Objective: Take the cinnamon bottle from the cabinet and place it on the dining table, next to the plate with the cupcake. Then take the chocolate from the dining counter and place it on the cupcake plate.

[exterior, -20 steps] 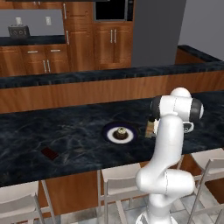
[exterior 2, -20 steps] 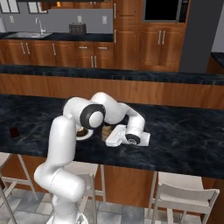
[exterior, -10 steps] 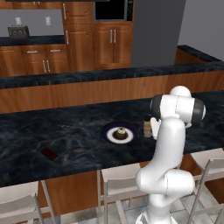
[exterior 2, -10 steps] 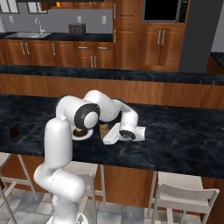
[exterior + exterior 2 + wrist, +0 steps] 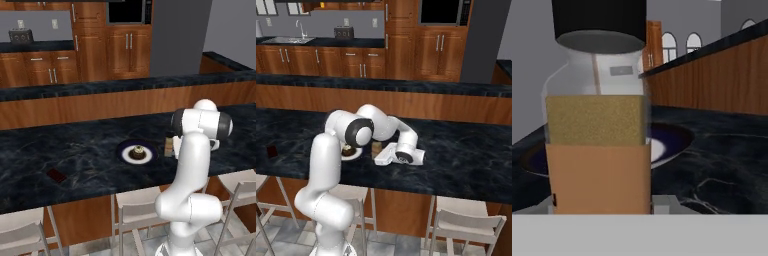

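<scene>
Beside plate (image 5: 136,151), tool (image 5: 377,155) gripping cinnamon bottle (image 5: 598,130), label unreadable

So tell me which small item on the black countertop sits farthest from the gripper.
The chocolate: a flat dark bar lying alone far from the plate, while the cinnamon bottle is at the gripper.

Left and right base views look forward and down from behind the arm, sharing the long black marbled stone countertop (image 5: 75,150) (image 5: 466,155). Hand view sits very close behind the tan glass bottle with black cap (image 5: 598,115), looking level across that countertop.
</scene>
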Robot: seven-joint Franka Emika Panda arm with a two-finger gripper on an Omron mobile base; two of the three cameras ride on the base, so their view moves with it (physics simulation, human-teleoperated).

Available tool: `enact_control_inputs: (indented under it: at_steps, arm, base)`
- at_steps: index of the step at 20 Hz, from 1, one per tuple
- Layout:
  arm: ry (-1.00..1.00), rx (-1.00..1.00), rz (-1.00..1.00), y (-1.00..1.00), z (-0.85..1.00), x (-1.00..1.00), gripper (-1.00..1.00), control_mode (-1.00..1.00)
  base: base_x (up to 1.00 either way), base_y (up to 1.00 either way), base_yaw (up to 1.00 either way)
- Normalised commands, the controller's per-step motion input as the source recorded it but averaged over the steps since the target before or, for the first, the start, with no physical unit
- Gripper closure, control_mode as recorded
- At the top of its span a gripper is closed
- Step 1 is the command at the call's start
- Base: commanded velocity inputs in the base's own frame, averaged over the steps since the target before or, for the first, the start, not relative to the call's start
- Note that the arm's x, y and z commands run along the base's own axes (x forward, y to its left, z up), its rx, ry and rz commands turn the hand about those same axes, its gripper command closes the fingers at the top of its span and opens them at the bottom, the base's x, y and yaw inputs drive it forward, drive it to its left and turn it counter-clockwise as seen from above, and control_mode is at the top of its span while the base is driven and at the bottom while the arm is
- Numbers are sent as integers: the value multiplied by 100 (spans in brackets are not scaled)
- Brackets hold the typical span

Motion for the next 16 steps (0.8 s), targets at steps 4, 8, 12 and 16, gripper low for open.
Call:
enact_control_inputs:
  at_steps: [4, 8, 12, 16]
  arm:
    - [-3, 7, 0, -2, -29, 7, -100, -100]
    - [-6, 0, 0, 0, -9, 4, -100, -100]
    - [-9, 0, 0, 0, 0, 0, -100, -100]
    - [-1, 0, 0, 0, 0, 0, -100, -100]
  base:
    - [0, 0, 0]
    - [0, 0, 0]
    - [0, 0, 0]
    - [0, 0, 0]
